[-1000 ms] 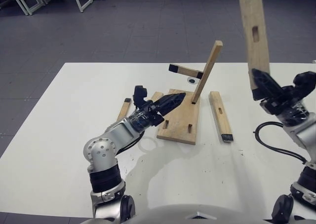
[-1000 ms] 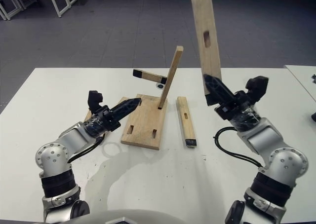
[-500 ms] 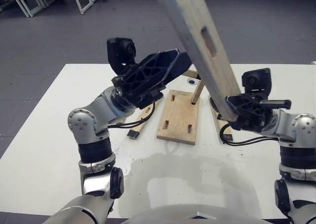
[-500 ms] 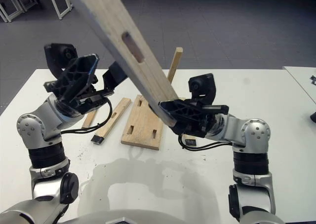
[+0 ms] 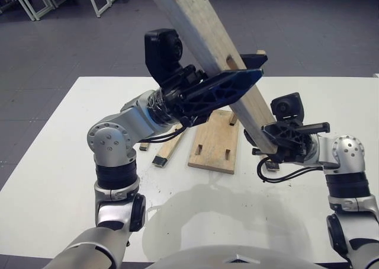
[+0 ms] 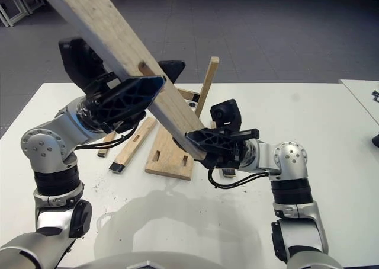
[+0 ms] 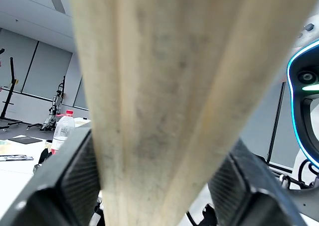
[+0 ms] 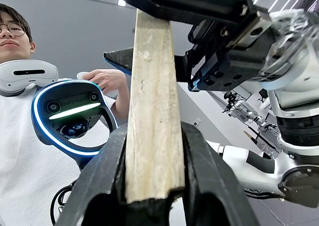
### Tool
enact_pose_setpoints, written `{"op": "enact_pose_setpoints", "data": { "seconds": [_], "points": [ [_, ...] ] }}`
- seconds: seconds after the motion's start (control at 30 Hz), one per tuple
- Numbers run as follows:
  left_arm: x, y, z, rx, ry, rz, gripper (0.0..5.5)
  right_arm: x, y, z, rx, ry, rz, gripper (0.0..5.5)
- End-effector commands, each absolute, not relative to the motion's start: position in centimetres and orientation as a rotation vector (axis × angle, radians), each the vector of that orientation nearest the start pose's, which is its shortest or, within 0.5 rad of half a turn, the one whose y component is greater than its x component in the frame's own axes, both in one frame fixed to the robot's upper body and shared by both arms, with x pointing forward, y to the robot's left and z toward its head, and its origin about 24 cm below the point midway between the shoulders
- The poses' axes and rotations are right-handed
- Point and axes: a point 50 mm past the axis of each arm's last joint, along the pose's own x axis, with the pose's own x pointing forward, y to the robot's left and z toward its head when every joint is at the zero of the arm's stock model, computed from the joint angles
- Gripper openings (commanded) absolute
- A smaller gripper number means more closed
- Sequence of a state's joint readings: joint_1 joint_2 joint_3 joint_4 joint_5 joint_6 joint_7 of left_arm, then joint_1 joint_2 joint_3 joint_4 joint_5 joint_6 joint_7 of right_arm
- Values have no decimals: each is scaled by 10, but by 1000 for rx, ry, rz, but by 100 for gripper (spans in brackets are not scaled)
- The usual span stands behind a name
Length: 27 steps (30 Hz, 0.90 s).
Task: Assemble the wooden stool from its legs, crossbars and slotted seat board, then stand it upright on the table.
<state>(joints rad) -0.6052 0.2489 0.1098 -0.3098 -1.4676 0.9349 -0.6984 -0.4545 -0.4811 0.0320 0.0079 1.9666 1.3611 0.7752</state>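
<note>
A long wooden leg (image 5: 195, 14) slants up and to the left over the table. My right gripper (image 6: 198, 143) is shut on its lower end, and my left gripper (image 5: 246, 73) is closing around its middle, at the slot. The left wrist view has the leg (image 7: 159, 86) between both fingers (image 7: 75, 186). The slotted seat board (image 5: 216, 141) lies flat beneath. One leg (image 6: 207, 85) stands in it, carrying a black-tipped crossbar (image 6: 188, 94). Another leg (image 6: 133, 141) and a thin crossbar (image 6: 105, 146) lie left of the board.
The white table (image 5: 59, 162) has bare room at the left, at the front and at the far right. One more leg piece (image 5: 271, 164) lies right of the board, mostly hidden under my right arm. Grey floor lies beyond the far edge.
The right arm has swung the held leg from upright down to the left, over the board. The left gripper has risen from the seat board and is closing on the leg's middle.
</note>
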Motion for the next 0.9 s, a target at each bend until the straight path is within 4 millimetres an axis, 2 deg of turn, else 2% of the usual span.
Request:
{"op": "enact_pose_setpoints", "data": {
  "seconds": [0.03, 0.2, 0.23, 0.33, 0.4, 0.5, 0.57, 0.6, 0.67, 0.7, 0.77, 0.9],
  "points": [
    [235, 100, 241, -757, -153, -1799, 238, 226, -128, 183, 1283, 517, 1975, 102],
    [238, 104, 243, -782, -165, -1807, 237, 228, -129, 183, 1285, 529, 1977, 102],
    [240, 107, 243, -782, -170, -1792, 237, 230, -129, 183, 1276, 524, 1941, 138],
    [252, 133, 248, -756, -210, -1680, 215, 232, -137, 173, 1216, 574, 1743, 205],
    [257, 158, 250, -724, -248, -1570, 215, 231, -151, 164, 1182, 629, 1610, 210],
    [263, 186, 250, -645, -274, -1410, 215, 237, -162, 155, 1017, 688, 1403, 210],
    [270, 195, 240, -513, -226, -1256, 215, 257, -157, 150, 666, 670, 1214, 210],
    [274, 197, 230, -450, -192, -1180, 215, 268, -153, 144, 394, 651, 1126, 210],
    [279, 194, 212, -356, -140, -1084, 215, 280, -144, 132, -61, 597, 1058, 210],
    [281, 191, 203, -315, -112, -1051, 215, 283, -138, 127, -219, 576, 1067, 210],
    [285, 186, 188, -259, -77, -989, 215, 287, -129, 117, -429, 543, 1095, 210],
    [290, 184, 174, -205, -57, -916, 215, 296, -117, 98, -777, 463, 1132, 210]
  ]
}}
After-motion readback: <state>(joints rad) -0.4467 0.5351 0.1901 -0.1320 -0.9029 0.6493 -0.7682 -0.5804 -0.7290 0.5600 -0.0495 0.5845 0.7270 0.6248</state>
